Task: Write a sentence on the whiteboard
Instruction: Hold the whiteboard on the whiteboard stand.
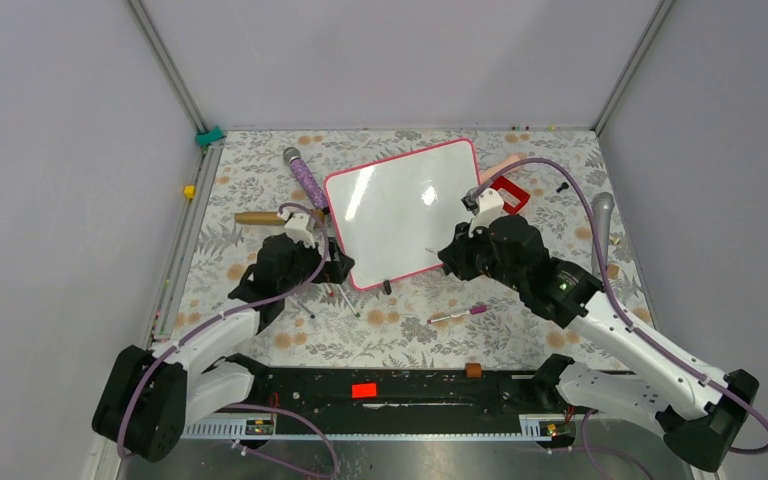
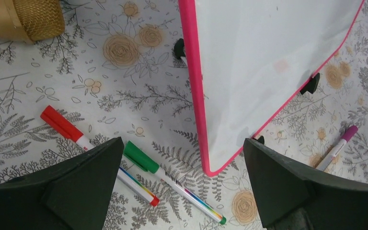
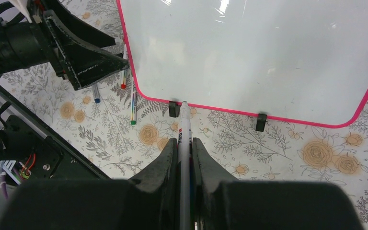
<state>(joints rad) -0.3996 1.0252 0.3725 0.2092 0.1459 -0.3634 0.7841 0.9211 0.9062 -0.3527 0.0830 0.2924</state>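
Note:
The whiteboard (image 1: 400,210) stands tilted at mid-table, glossy white with a pink-red frame and black feet. Its face is blank in all views; no sentence shows. My right gripper (image 1: 450,255) is shut on a white-barrelled marker (image 3: 185,124). In the right wrist view the gripper (image 3: 184,143) points the marker tip at the whiteboard's (image 3: 258,52) lower edge, beside a black foot (image 3: 173,109). My left gripper (image 1: 335,265) is open and empty. In the left wrist view the gripper (image 2: 183,143) has its fingers on either side of the whiteboard's (image 2: 263,62) lower corner, apart from it.
A red-capped marker (image 2: 62,123) and a green-capped marker (image 2: 141,157) lie under the left gripper. A purple-capped marker (image 1: 455,317) lies in front of the board. A gold microphone (image 1: 260,218), a purple microphone (image 1: 303,175), a small red frame block (image 1: 508,193) and a grey microphone (image 1: 603,210) surround the board.

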